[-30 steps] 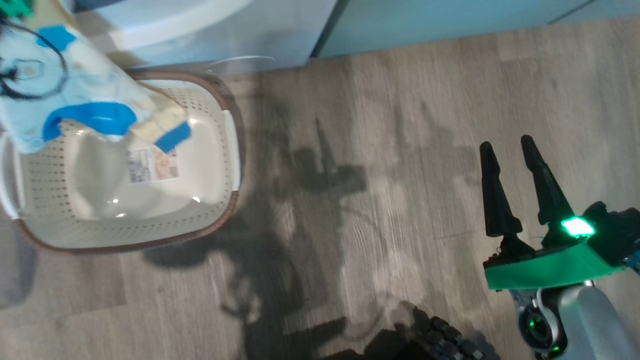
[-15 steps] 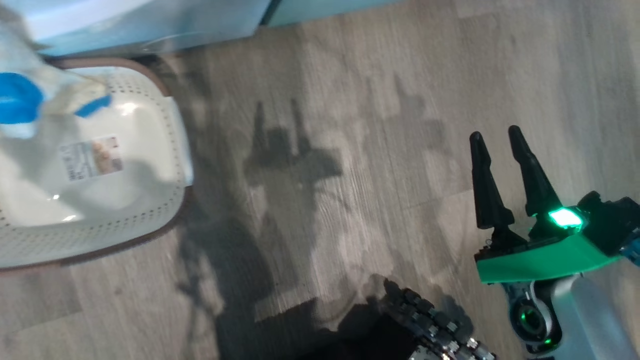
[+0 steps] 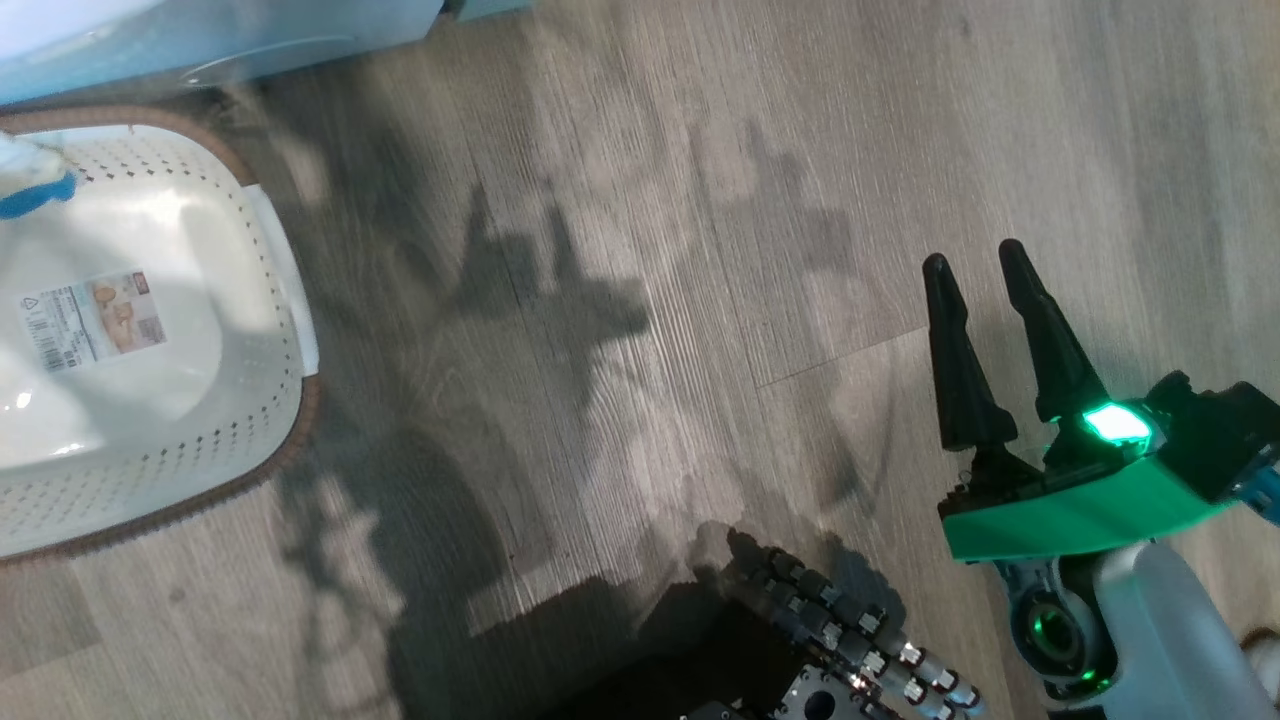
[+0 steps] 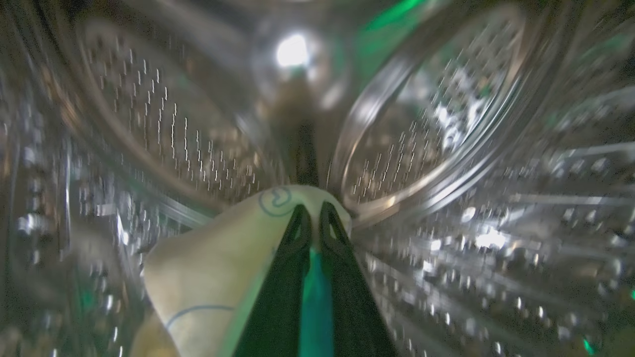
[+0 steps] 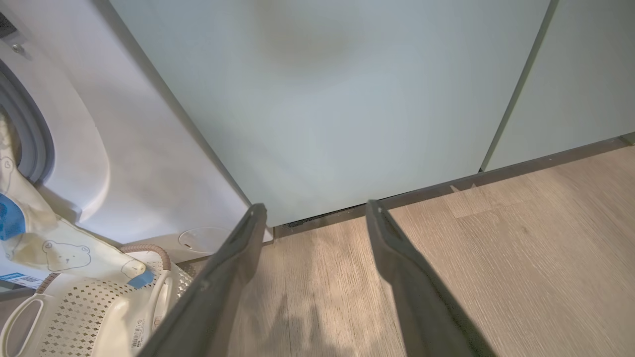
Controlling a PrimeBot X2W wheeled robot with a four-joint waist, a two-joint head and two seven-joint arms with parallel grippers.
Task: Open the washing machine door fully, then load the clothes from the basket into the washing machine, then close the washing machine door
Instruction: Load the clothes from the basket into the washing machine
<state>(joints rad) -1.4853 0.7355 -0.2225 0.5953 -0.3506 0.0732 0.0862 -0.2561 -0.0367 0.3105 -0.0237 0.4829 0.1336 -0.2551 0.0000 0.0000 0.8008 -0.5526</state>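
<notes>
With the left tool (image 4: 310, 212) pinched shut on the clothes (image 4: 213, 267) inside the washing machine (image 4: 446, 124) — right tool (image 3: 975, 262) spread, idle above the floor — reach deeper before releasing (a tail hangs over the basket (image 5: 74, 317)).

Right gripper (image 3: 972, 256): two long black tapered fingers (image 3: 960, 380) on a bright green wedge housing (image 3: 1080, 510), topped by a small lit green square (image 3: 1117, 424).
Forearm (image 3: 1170, 630): pale silver, with a round green-glowing joint (image 3: 1062, 638).
Base (image 3: 850, 640): black, with a row of small metal-capped rollers (blurred).
Left gripper (image 4: 312, 207): dark fingers with a green strip (image 4: 315, 297) between them.
</notes>
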